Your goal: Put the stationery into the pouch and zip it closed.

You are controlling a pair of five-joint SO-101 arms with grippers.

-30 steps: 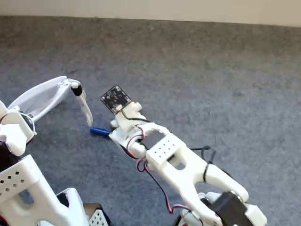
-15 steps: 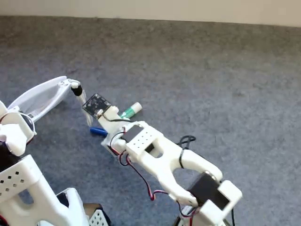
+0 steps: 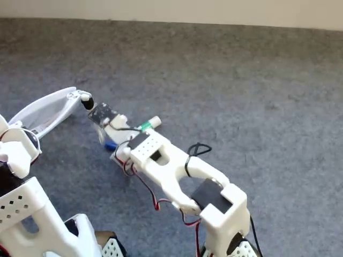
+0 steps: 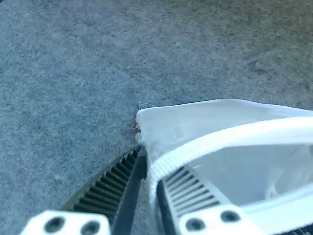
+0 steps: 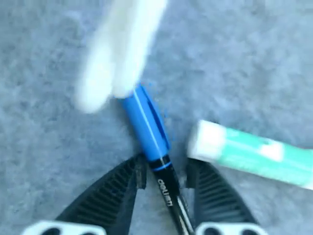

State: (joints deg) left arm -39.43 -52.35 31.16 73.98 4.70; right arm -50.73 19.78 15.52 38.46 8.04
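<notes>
My left gripper (image 4: 149,181) is shut on the zip edge of a clear white pouch (image 4: 220,147), which it holds open at the table's left (image 3: 45,112). A blue and black pen (image 5: 146,122) lies on the grey carpet just right of the pouch (image 3: 110,145). My right gripper (image 5: 165,169) is open, low over this pen, with one finger (image 5: 117,196) on each side of the barrel. A green and white glue stick (image 5: 254,154) lies close beside it (image 3: 148,125). A white strap with a black piece at its top hangs from the pouch's end, blurred in the right wrist view (image 5: 122,49).
Grey carpet (image 3: 257,80) covers the table, and a pale wall edge (image 3: 214,10) runs along the back. The left arm's white body (image 3: 27,214) takes up the front left corner.
The right arm has swung left and down over the blue pen. This has uncovered the green glue stick. The left arm and the pouch have stayed still.
</notes>
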